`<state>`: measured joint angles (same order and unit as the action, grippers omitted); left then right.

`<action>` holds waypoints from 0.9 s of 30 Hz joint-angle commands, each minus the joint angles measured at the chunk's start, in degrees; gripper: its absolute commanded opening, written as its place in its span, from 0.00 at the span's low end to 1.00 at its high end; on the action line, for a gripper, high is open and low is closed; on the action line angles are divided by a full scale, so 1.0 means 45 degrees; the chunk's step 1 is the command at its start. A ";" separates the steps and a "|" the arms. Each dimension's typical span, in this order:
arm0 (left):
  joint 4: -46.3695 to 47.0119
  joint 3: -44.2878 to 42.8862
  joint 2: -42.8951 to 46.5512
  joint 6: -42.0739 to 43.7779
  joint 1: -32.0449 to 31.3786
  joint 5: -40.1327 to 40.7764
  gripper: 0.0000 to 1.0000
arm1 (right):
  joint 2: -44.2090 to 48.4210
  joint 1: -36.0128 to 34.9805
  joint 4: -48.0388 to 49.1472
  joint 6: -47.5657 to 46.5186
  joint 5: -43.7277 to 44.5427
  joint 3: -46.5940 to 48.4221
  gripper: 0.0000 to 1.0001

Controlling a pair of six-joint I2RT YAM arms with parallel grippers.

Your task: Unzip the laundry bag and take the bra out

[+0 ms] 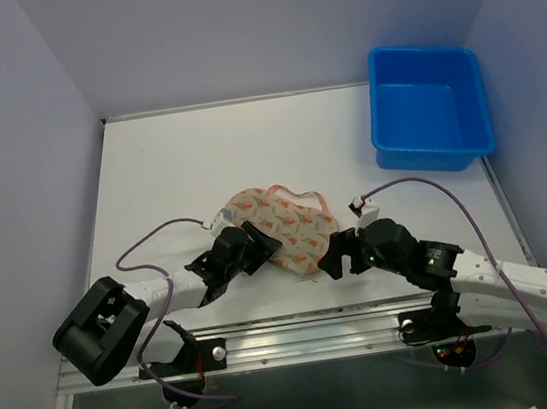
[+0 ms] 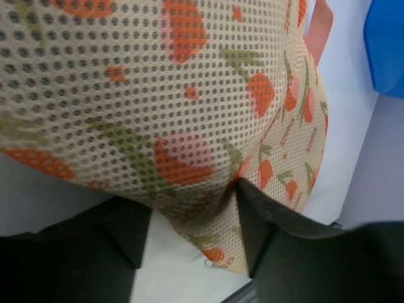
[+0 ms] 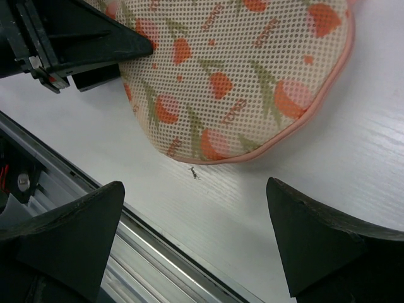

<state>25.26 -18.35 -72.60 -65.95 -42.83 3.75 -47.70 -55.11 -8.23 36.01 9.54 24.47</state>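
Floppy, light laundry bag (image 1: 281,226), best pinched at its edge: left gripper (image 2: 194,218) straddles 8 o'clock, grip unclear; right gripper (image 3: 194,186) gapes wide.

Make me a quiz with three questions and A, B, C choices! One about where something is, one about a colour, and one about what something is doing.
1. Where does the blue tub sit on the table?
A. At the far right corner
B. At the near left corner
C. Right in the middle

2. What colour is the trim around the edge of the laundry bag?
A. Green
B. Pink
C. Black

3. How is the right end effector?
A. Shut tight on the bag
B. Shut tight on nothing
C. Open and holding nothing

Answers:
1. A, since the top view shows the tub far from the arms on the right side.
2. B, since a pink band runs along the bag's rim in the right wrist view.
3. C, since its two fingers stand wide apart with only bare table between them.
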 commanded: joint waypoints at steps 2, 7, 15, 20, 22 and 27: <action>0.0852 -0.0395 -0.0527 -0.0752 -0.0287 0.0240 0.45 | -0.0102 0.0021 0.1280 -0.0073 -0.0498 -0.0533 1.00; 0.0911 -0.0629 -0.0040 -0.1241 -0.0482 0.0514 0.17 | -0.0493 0.0021 0.1594 -0.0092 -0.0791 -0.0750 1.00; 0.0424 -0.1390 0.0371 -0.2783 -0.1009 0.1373 0.04 | -0.1000 0.0021 0.3780 0.0044 -0.1710 -0.1082 0.77; -0.0006 -0.1956 0.0332 -0.3175 -0.1205 0.1900 0.03 | -0.2074 -0.0116 0.5145 0.0045 -0.1633 -0.1141 0.64; -0.0317 -0.2113 0.0352 -0.3273 -0.1244 0.2057 0.03 | -0.2289 -0.0116 0.5382 0.0103 -0.1321 -0.1160 0.61; -0.0593 -0.2367 0.0332 -0.3663 -0.1303 0.2272 0.03 | -0.2368 -0.0116 0.6142 0.0123 -0.0033 -0.1471 0.52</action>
<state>22.35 -26.13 -72.55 -80.36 -48.29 11.11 -58.65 -55.22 11.79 36.29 4.36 19.35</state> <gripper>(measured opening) 0.136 0.552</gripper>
